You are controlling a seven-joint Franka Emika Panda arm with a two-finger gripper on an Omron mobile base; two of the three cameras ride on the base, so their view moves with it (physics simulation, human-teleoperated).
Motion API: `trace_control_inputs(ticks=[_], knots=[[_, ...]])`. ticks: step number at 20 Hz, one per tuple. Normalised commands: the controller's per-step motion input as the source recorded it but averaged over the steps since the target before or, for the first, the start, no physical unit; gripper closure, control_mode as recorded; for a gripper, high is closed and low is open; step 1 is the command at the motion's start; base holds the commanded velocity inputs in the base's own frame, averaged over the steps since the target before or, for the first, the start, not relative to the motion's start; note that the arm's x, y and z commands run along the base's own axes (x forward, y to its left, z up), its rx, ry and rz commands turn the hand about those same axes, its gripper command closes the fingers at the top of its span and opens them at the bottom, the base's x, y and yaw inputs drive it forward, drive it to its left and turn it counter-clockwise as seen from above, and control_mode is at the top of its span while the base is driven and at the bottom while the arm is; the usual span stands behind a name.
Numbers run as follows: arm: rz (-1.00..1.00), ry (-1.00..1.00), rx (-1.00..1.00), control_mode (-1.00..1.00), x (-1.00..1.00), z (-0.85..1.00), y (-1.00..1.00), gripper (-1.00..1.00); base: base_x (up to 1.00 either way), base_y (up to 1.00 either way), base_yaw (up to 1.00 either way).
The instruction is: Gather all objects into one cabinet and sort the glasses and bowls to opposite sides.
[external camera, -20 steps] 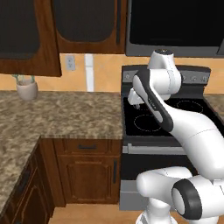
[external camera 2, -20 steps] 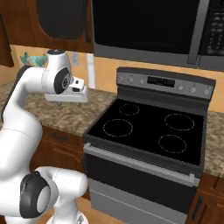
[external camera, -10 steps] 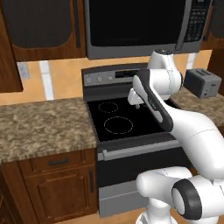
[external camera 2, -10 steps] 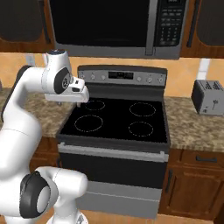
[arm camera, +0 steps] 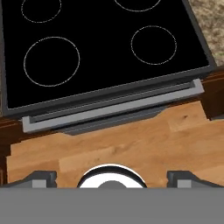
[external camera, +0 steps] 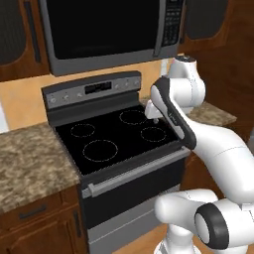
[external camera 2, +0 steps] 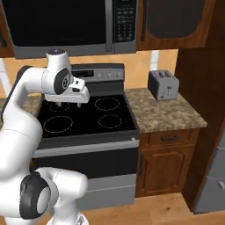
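i've got the arm folded up high in front of the stove (external camera: 114,144), gripper (external camera 2: 72,103) pointing down above the floor, jaws spread wide with nothing between them, and in the hand view the finger tips (arm camera: 41,178) sit far apart over the oven handle (arm camera: 113,109) and wood floor (arm camera: 131,144). microwave (external camera: 109,30) overhead, toaster (external camera 2: 163,85) on the granite counter (external camera 2: 167,112) to the right. upper cabinet (external camera 2: 176,22) is cropped at the frame top with a dark pane, so i can't tell where the cups or bowl are.

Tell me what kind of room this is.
A home kitchen, by the look of it: a black glass-top stove under a built-in microwave, a toaster on a granite counter, and dark wood cabinets.
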Motion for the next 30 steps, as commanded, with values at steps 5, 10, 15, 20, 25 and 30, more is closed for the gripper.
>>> trace_control_inputs(ticks=[5, 10, 15, 20, 25, 30], knots=[[0.0, 0.0, 0.0, 1.0, 0.0, 0.0, 0.0, -1.0, -0.04, 0.0, -0.48], [0.0, 0.0, 0.0, 1.0, 0.0, 0.0, 0.0, -1.0, -0.04, 0.0, -0.48], [0.0, 0.0, 0.0, 1.0, 0.0, 0.0, 0.0, -1.0, 0.0, -0.01, -0.46], [0.0, 0.0, 0.0, 1.0, 0.0, 0.0, 0.0, -1.0, 0.0, -0.03, -0.49], [0.0, 0.0, 0.0, 1.0, 0.0, 0.0, 0.0, -1.0, 0.0, -0.01, -0.54], [0.0, 0.0, 0.0, 1.0, 0.0, 0.0, 0.0, -1.0, 0.0, -0.02, -0.58]])
